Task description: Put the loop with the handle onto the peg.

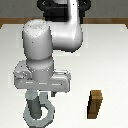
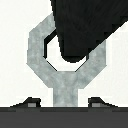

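The loop with the handle [image 2: 67, 65] is a flat gray ring, and it lies around the dark peg [image 2: 82, 27], which passes through its hole. In the exterior view the loop [image 1: 46, 114] sits low around the base of the upright gray peg [image 1: 34, 106], near the front at the exterior view's left. My gripper [image 2: 64, 103] hovers just above, straddling the stub handle. Its fingertips [image 2: 32, 103] stand apart on either side of the handle with a gap showing, so the gripper is open and holds nothing.
A brown wooden rectangular block [image 1: 95, 104] stands upright on the white table [image 1: 110, 55], toward the exterior view's right of the peg. The arm's bulky white links [image 1: 40, 45] rise over the peg.
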{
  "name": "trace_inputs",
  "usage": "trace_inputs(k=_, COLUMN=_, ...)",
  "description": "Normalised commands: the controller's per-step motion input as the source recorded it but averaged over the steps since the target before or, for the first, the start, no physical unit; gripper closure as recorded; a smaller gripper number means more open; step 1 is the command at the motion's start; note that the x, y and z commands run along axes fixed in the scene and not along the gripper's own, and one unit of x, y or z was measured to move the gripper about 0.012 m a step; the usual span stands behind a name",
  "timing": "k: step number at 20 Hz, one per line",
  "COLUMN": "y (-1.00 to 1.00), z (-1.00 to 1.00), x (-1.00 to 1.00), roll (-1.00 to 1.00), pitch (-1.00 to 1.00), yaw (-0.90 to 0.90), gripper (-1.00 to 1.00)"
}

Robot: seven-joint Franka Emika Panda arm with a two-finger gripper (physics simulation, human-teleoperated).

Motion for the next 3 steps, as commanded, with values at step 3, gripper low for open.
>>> trace_inputs(k=3, y=0.0, z=0.0, x=0.0, roll=0.0, pitch=0.0, yaw=0.0, gripper=-1.0)
